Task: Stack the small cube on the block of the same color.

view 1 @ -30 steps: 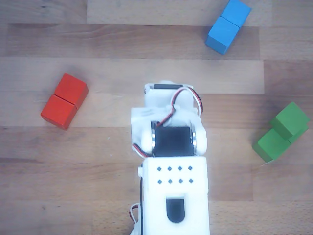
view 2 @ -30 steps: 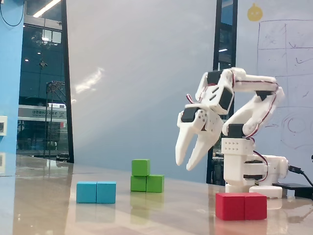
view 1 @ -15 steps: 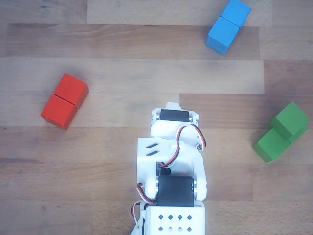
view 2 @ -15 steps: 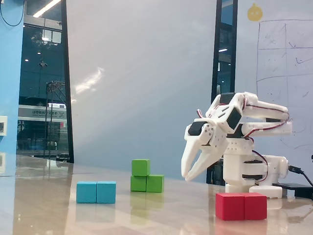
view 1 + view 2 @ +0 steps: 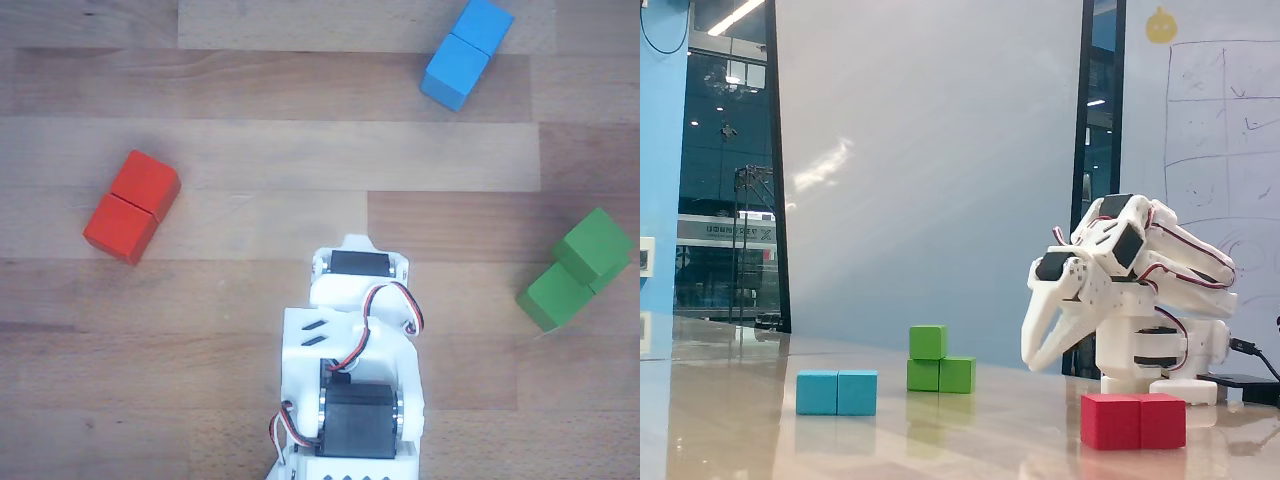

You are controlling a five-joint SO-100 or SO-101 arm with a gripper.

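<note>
1. Fixed view: the pincer [image 5: 1032,362] hangs above the surface [image 5: 970,425], tips pointing down, its two fingers closed and holding nothing.
2. The cube [image 5: 928,342] sits on top of the green block [image 5: 940,375], over its left half in this view, well to the left of the pincer.
3. The blue block [image 5: 837,392] lies farther left of the pincer and nearer the camera.
4. The red block [image 5: 1133,421] lies below and right of the pincer, nearest the camera.
5. Other view: the arm [image 5: 350,380] fills the lower middle; the pincer tips are hidden beneath it.
6. The cube [image 5: 597,244] rests on the green block [image 5: 553,296] at the right edge, well apart from the arm.
</note>
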